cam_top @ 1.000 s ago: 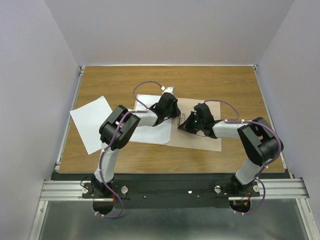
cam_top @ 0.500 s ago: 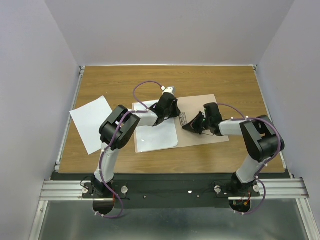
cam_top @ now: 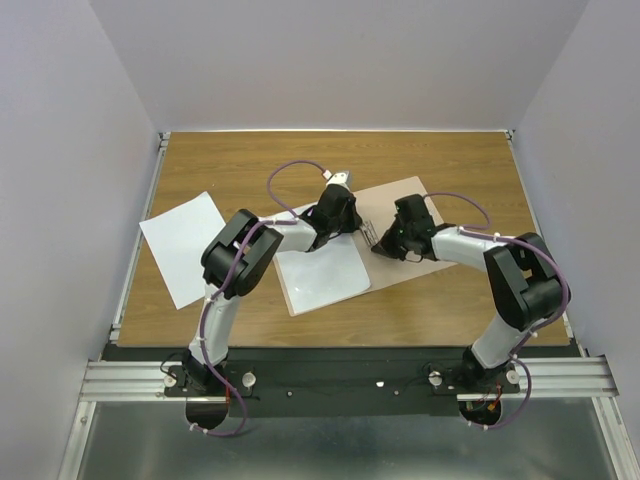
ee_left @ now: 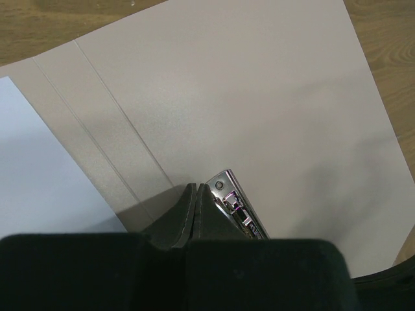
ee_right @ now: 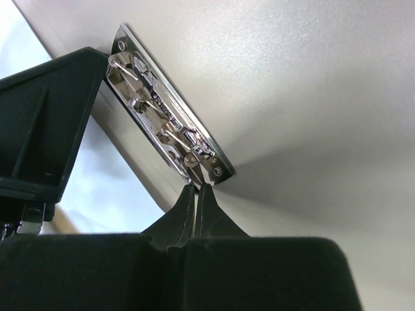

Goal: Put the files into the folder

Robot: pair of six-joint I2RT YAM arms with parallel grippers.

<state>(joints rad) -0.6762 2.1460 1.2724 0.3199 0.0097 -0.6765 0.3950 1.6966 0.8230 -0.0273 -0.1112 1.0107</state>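
The tan folder (cam_top: pixel 390 203) lies open and skewed on the table, its metal clip (cam_top: pixel 369 232) at the fold. One white file (cam_top: pixel 325 275) lies on its left leaf; the other file (cam_top: pixel 183 245) lies on the wood at the left. My left gripper (cam_top: pixel 351 230) is shut, its tips on the folder (ee_left: pixel 246 97) beside the clip's end (ee_left: pixel 237 207). My right gripper (cam_top: pixel 380 245) is shut, its tips (ee_right: pixel 196 188) touching the other end of the clip (ee_right: pixel 165 113). The left gripper's finger (ee_right: pixel 45 116) shows at the clip's far end.
The wooden table (cam_top: pixel 250 160) is walled by grey panels at the back and sides. A metal rail (cam_top: pixel 340 378) with both arm bases runs along the near edge. Purple cables loop above each wrist.
The folder has turned counter-clockwise with the sheet on it, its right leaf swinging toward the back. My right gripper moved right and back; the left gripper stayed near the clip.
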